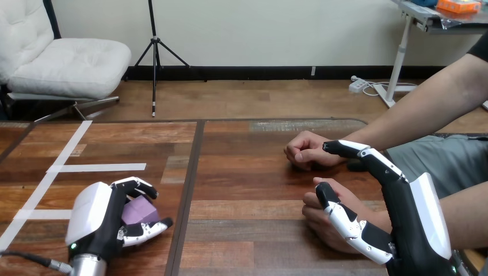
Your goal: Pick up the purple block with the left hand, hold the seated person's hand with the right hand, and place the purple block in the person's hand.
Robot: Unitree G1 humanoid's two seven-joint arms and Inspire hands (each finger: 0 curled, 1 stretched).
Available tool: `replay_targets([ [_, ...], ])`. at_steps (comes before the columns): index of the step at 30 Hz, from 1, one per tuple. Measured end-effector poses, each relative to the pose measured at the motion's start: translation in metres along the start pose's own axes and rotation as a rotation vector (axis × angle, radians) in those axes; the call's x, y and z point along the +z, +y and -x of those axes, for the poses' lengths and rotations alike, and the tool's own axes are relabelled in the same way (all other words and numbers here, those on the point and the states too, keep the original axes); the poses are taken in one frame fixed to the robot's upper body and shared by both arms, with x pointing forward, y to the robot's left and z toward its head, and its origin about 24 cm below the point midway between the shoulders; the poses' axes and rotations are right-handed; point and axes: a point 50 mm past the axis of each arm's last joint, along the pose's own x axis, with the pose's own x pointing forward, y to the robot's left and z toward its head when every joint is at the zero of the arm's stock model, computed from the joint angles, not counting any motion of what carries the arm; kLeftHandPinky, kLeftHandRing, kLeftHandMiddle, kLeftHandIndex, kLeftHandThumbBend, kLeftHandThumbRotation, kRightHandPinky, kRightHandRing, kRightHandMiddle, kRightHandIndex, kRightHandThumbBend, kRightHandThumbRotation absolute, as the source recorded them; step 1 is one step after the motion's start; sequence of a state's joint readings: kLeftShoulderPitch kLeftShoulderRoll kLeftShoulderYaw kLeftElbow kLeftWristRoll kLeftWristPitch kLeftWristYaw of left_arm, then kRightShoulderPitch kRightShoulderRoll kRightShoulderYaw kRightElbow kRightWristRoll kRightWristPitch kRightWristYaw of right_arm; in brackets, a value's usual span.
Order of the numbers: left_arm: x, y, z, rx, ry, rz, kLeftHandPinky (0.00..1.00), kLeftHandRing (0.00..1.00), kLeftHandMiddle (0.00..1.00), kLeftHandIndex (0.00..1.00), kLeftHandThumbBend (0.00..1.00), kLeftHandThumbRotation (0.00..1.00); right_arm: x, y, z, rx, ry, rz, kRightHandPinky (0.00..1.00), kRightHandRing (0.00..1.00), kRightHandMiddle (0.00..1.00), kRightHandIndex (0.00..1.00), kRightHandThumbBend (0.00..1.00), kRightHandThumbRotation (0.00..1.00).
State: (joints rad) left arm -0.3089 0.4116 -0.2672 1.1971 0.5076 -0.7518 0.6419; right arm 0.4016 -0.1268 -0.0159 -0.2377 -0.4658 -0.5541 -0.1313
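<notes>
The purple block (140, 209) rests on the table at the lower left, inside my left hand (98, 221), whose fingers curl over its top while the thumb closes under its near side. At the lower right, the person's nearer hand (322, 227) lies loosely curled on the table. My right hand (417, 215) reaches in over that wrist. Its thumb (339, 214) hovers well above the person's hand, and its fingers (368, 156) curve in beyond it. Those fingers end beside the person's farther hand (305, 150), a fist resting on the table.
White tape lines (63, 167) mark the wooden table (241, 190) at the left. A dark seam (190, 190) runs down the tabletop between my two hands. The person's forearms come in from the right edge.
</notes>
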Motion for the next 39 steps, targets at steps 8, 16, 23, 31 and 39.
replay_targets([
  [8, 0.005, -0.006, 0.002, 0.014, 0.019, 0.142, 0.39, 0.44, 0.5, 0.51, 0.74, 0.1, 0.0, 0.0, 0.0, 0.0, 0.0, 0.001, 0.7, 0.77, 0.76, 0.73, 0.42, 0.44],
  [16, 0.007, -0.012, 0.004, 0.01, 0.047, 0.248, 0.38, 0.44, 0.49, 0.5, 0.79, 0.14, 0.0, 0.0, 0.0, 0.001, 0.0, 0.002, 0.7, 0.77, 0.75, 0.73, 0.42, 0.43],
  [23, 0.009, -0.013, 0.004, 0.016, 0.056, 0.302, 0.38, 0.44, 0.49, 0.5, 0.81, 0.16, 0.0, -0.001, 0.0, 0.003, -0.001, 0.004, 0.69, 0.77, 0.75, 0.73, 0.42, 0.43],
  [31, 0.011, -0.016, 0.005, 0.018, 0.058, 0.359, 0.39, 0.44, 0.49, 0.5, 0.82, 0.18, 0.0, -0.001, 0.0, 0.005, -0.001, 0.006, 0.69, 0.76, 0.75, 0.73, 0.42, 0.42],
  [39, 0.014, -0.018, 0.007, 0.01, 0.045, 0.415, 0.39, 0.43, 0.49, 0.5, 0.84, 0.19, -0.001, -0.001, 0.0, 0.005, 0.001, 0.007, 0.69, 0.76, 0.75, 0.73, 0.42, 0.42],
])
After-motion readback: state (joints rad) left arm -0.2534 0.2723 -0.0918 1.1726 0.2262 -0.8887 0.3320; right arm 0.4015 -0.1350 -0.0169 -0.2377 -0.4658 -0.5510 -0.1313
